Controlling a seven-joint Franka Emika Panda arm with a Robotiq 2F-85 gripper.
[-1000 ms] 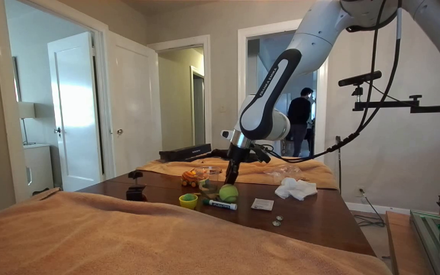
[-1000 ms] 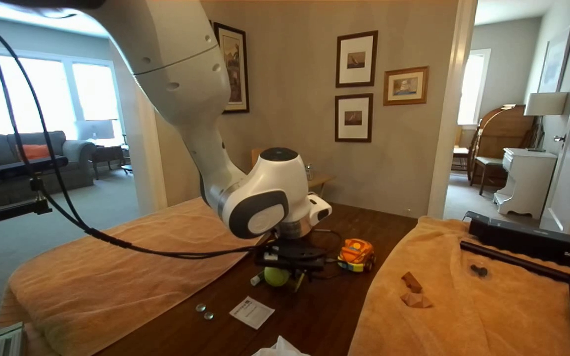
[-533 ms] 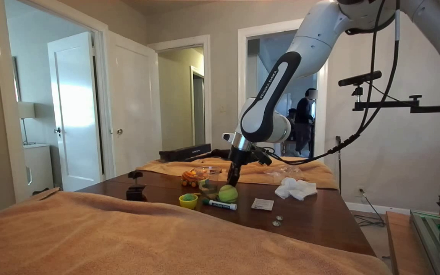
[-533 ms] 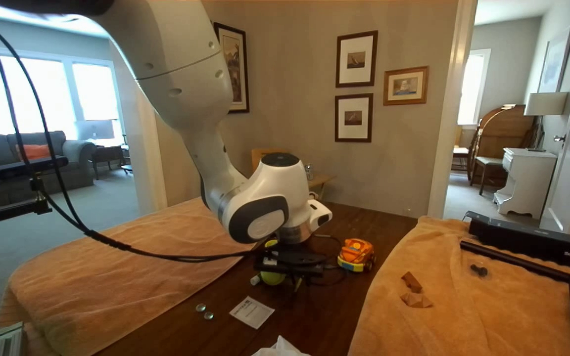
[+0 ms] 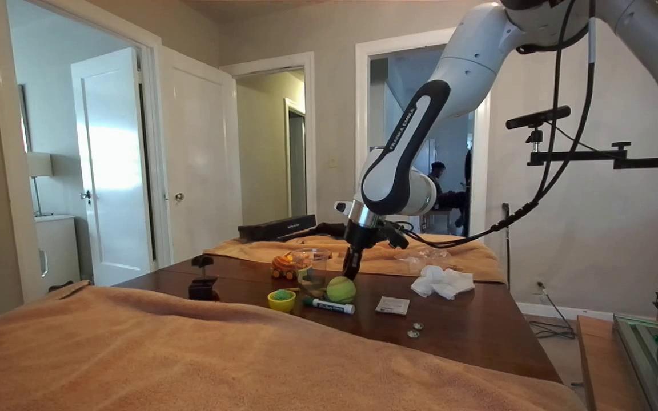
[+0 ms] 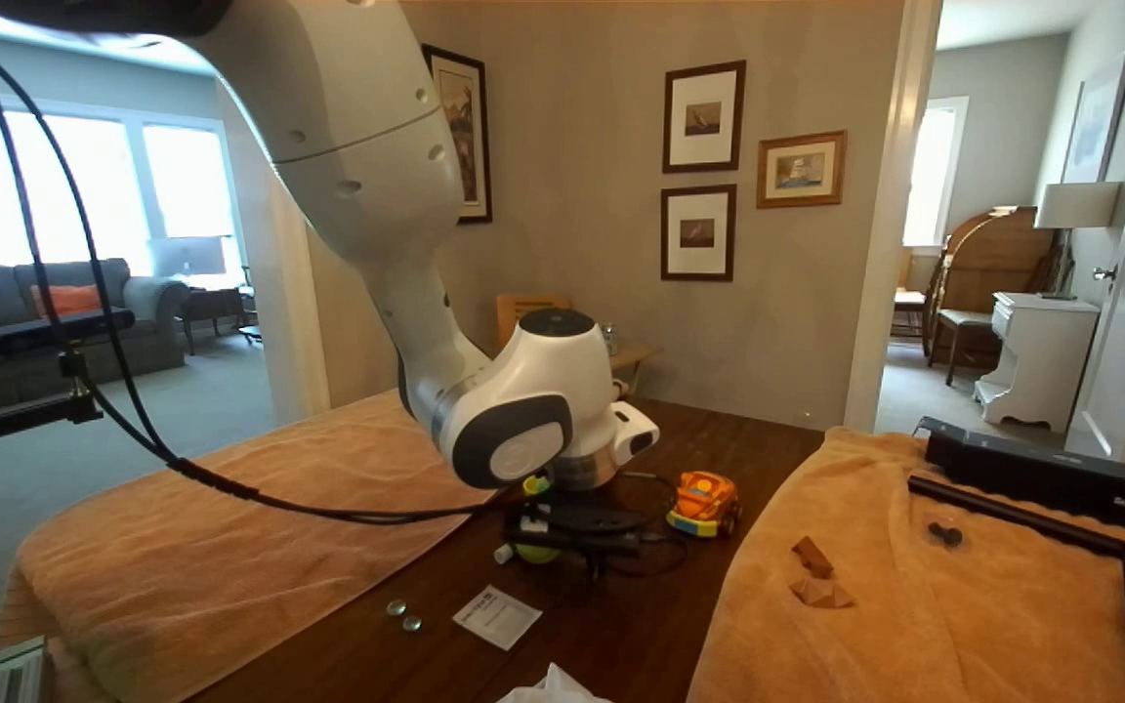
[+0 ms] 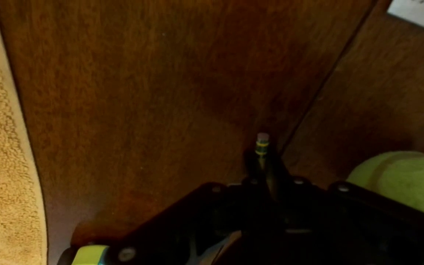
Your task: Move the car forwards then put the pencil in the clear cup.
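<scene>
The pencil's eraser end (image 7: 262,143) sticks out between my gripper's two dark fingers in the wrist view. My gripper (image 7: 262,158) looks shut on it, low over the table; the rest of the pencil is hidden. In both exterior views, my gripper (image 5: 350,276) (image 6: 594,568) points down beside the tennis ball. The orange toy car (image 5: 284,266) stands on the table, partly behind the clear cup (image 5: 320,264). The car also shows in an exterior view (image 6: 704,503), and a yellow and blue edge of it (image 7: 89,254) in the wrist view. The cup is hidden in that exterior view.
The tennis ball (image 5: 341,290) (image 7: 403,180) is close beside my gripper. A marker (image 5: 332,306) and a yellow cup (image 5: 281,301) lie near it. A paper packet (image 5: 392,305), glass beads (image 5: 413,334) and white tissue (image 5: 443,282) are further off. Orange towels (image 6: 875,625) cover table parts.
My gripper has moved slightly down. The tennis ball has shifted a little. The yellow stick seen below the gripper earlier in an exterior view is now hidden.
</scene>
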